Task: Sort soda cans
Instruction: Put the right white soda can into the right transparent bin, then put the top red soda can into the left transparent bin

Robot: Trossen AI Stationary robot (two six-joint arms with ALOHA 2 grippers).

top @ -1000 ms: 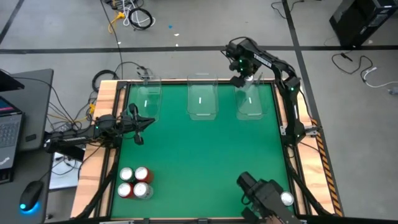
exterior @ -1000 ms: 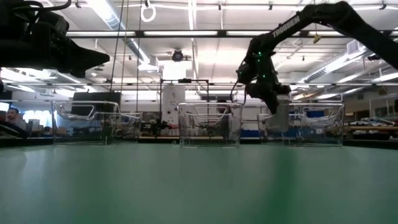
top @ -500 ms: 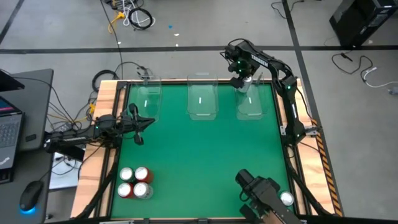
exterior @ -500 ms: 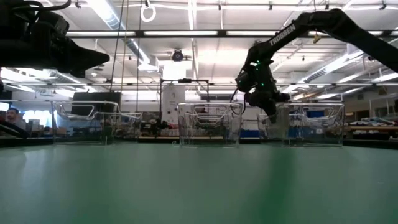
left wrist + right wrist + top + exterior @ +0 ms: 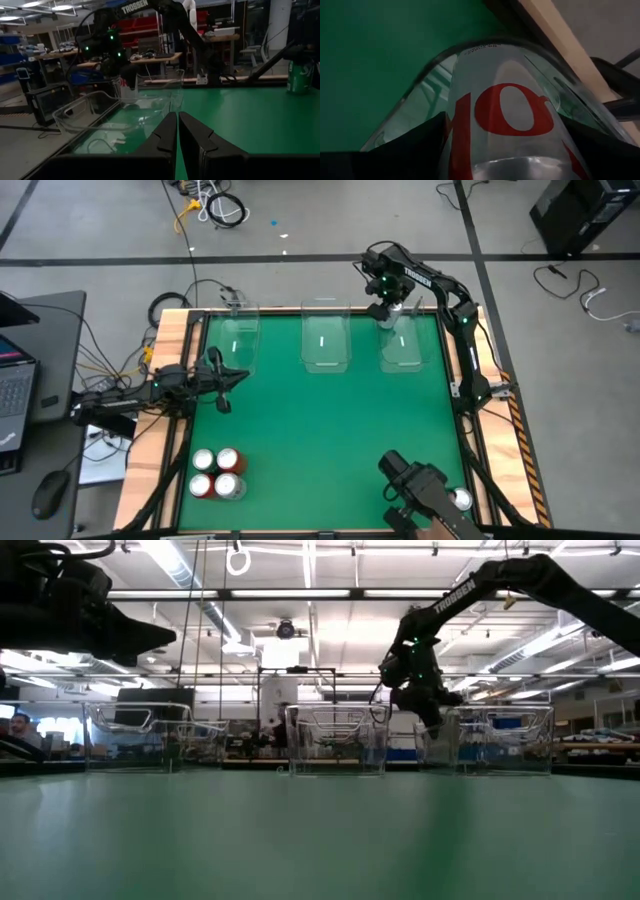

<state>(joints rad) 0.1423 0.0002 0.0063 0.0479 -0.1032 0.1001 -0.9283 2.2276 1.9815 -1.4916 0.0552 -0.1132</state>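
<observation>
The right claw (image 5: 390, 311) is opening around a silver-white can (image 5: 507, 120) with red print, the can filling its wrist view between the two dark fingers (image 5: 405, 145). Compared with a second ago the claw has dropped lower into the right bin (image 5: 403, 345) at the far edge of the worktop (image 5: 330, 420); in the low view it now sits behind the bin's near wall (image 5: 500, 740) rather than above the rim, and the can is inside the clear walls. The right arm (image 5: 450, 300) reaches from its base at the right edge, elbow raised, forearm bent back toward the far right corner. The left claw (image 5: 236, 377) has not moved: it hovers at the left side of the worktop, its fingers (image 5: 167, 137) pressed together with nothing between them, pointing across toward the bins. Two more clear bins, the middle (image 5: 325, 340) and the left (image 5: 240, 340), stand along the far edge. Four cans cluster at the near left corner (image 5: 217, 473), touching one another, red sides showing on at least two. A further can (image 5: 460, 499) stands near the near right corner beside a dark camera mount (image 5: 425, 490); the left wrist view shows a green can (image 5: 300, 75) at the worktop's edge.
</observation>
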